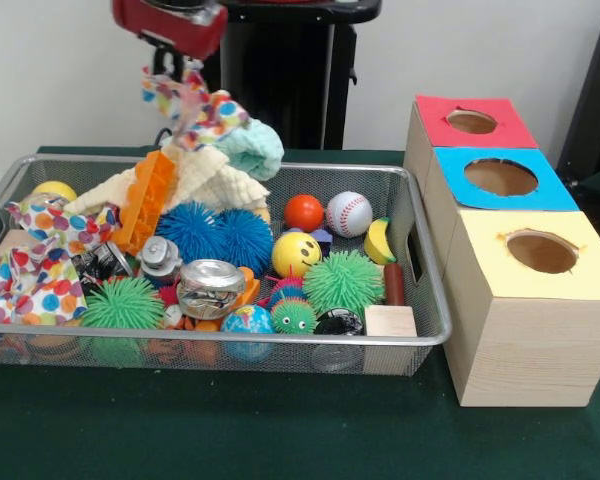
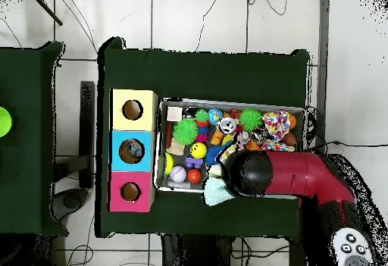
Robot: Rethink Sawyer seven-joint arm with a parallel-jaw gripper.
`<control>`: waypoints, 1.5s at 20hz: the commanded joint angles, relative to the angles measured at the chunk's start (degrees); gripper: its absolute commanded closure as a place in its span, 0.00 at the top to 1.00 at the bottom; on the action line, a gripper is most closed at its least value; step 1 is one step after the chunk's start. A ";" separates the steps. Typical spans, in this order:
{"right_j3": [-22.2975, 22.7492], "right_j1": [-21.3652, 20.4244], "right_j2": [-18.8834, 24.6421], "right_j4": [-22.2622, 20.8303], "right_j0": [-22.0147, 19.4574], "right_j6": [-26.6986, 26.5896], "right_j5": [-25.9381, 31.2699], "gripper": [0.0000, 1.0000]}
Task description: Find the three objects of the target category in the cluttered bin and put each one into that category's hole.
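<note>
The wire mesh bin [image 1: 230,338] is full of toys and cloths; it also shows in the overhead view [image 2: 235,102]. My gripper [image 1: 175,72] hangs over the bin's far left part, shut on a polka-dot cloth [image 1: 195,105] that it holds lifted above the pile. In the overhead view the arm's head [image 2: 250,173] hides the gripper. A small see-through wrinkly piece [image 1: 161,257] lies beside a silver can [image 1: 210,287]; another glinting piece [image 1: 100,265] lies left of it. The blue-topped box's hole [image 1: 500,177] stands to the right of the bin; in the overhead view something glints inside the hole [image 2: 132,151].
A red-topped box [image 1: 470,122] and a yellow-topped box [image 1: 542,250] flank the blue one. The bin holds blue [image 1: 215,235] and green [image 1: 342,282] spiky balls, a baseball [image 1: 349,213], a smiley ball [image 1: 296,253], a wooden block [image 1: 390,322], cream [image 1: 220,180] and mint [image 1: 252,148] cloths.
</note>
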 commanded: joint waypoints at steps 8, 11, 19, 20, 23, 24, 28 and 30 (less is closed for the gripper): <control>9.06 5.24 0.28 4.29 6.62 9.40 -14.80 0.00; 8.83 6.64 -0.67 4.90 7.59 9.94 -17.18 0.00; 8.72 7.39 -2.95 5.55 9.45 9.03 -19.81 1.00; 8.91 7.32 -2.91 5.56 9.37 8.90 -20.02 1.00; 8.51 7.37 -3.15 6.66 9.38 8.66 -18.27 1.00; 8.53 7.27 -3.16 6.93 9.21 8.83 -18.48 1.00; 9.67 6.01 -2.94 7.74 7.53 7.65 -19.15 1.00; 9.40 4.93 -2.72 7.99 6.46 6.15 -18.43 1.00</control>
